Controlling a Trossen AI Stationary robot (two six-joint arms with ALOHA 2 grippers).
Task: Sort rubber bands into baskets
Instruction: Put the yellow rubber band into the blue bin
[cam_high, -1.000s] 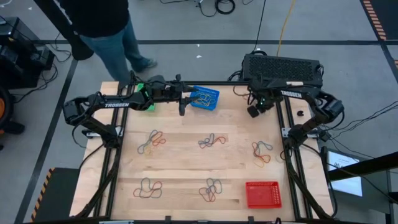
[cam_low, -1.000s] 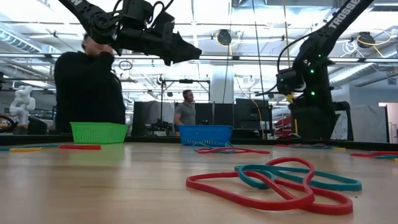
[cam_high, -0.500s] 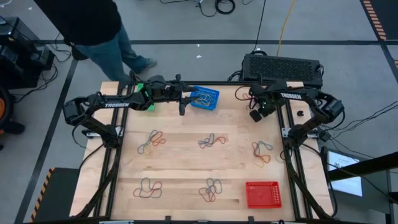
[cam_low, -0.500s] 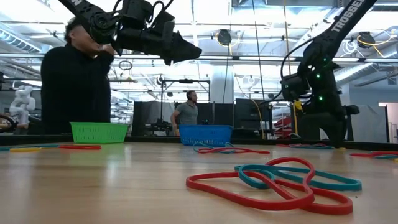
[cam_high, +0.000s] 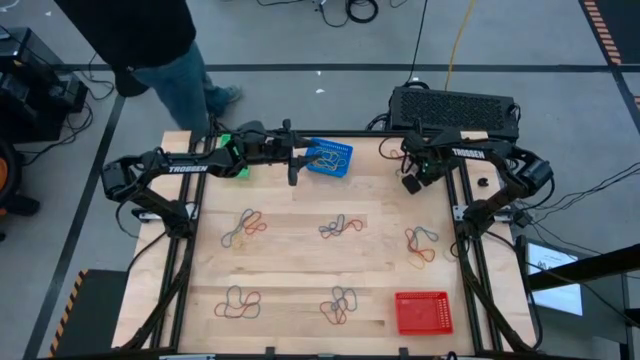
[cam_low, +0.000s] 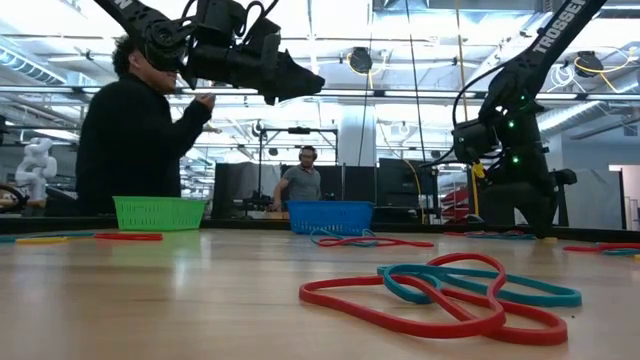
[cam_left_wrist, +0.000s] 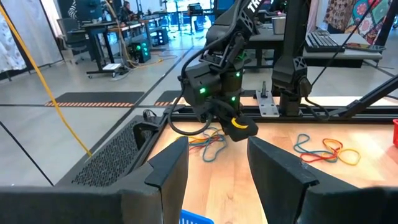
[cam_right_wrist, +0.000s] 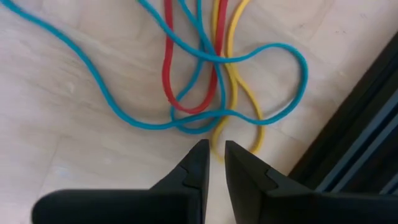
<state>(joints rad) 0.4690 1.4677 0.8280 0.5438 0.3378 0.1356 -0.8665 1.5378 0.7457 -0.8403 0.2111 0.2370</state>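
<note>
Nearest the low camera lies a tangle of red and teal rubber bands (cam_low: 440, 293); further clusters are spread over the table (cam_high: 290, 250), and the red basket (cam_high: 423, 312) sits at the front right. Right gripper (cam_right_wrist: 214, 155) points down at the far right corner, fingers nearly together with a thin gap, nothing between them; its wrist view shows blue, red and yellow bands directly below its tips. Left gripper (cam_left_wrist: 214, 163) is stretched level along the far edge, fingers spread and empty, just beside the blue basket (cam_high: 329, 157). The green basket (cam_low: 159, 212) sits beneath that arm. A person (cam_low: 135, 140) stands beyond.
</note>
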